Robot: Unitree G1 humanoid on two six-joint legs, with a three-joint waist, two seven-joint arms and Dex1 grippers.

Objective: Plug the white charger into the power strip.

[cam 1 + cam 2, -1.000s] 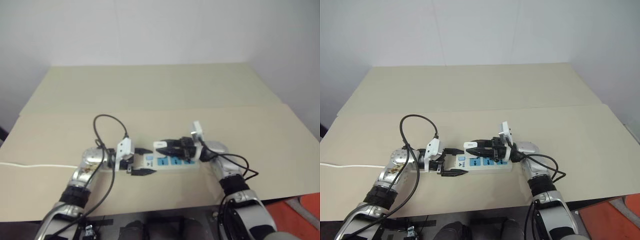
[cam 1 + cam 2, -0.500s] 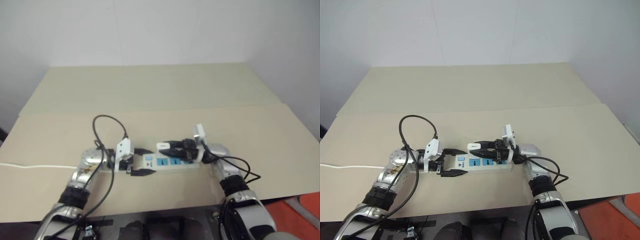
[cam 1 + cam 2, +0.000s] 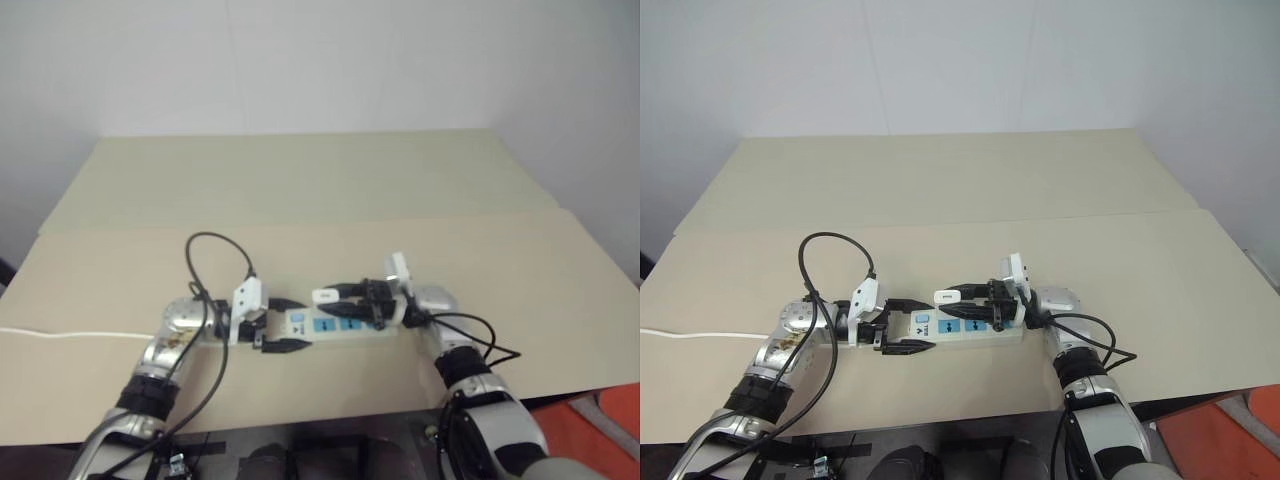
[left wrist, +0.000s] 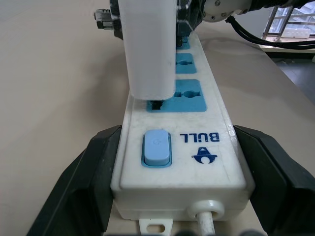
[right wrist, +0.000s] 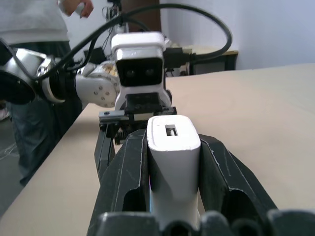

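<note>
Charger (image 5: 173, 162) between right end effector (image 5: 173, 147) fingers

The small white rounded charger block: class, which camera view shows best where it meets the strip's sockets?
The left wrist view: the small white rounded charger block stands over the long white power strip's nearest blue socket. The right wrist view shows its end face between black fingers; the eye views show it small.

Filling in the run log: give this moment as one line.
right gripper: shut on white charger | charger: prongs at first blue socket | left gripper: clamps power strip switch end | stage: inserting
</note>
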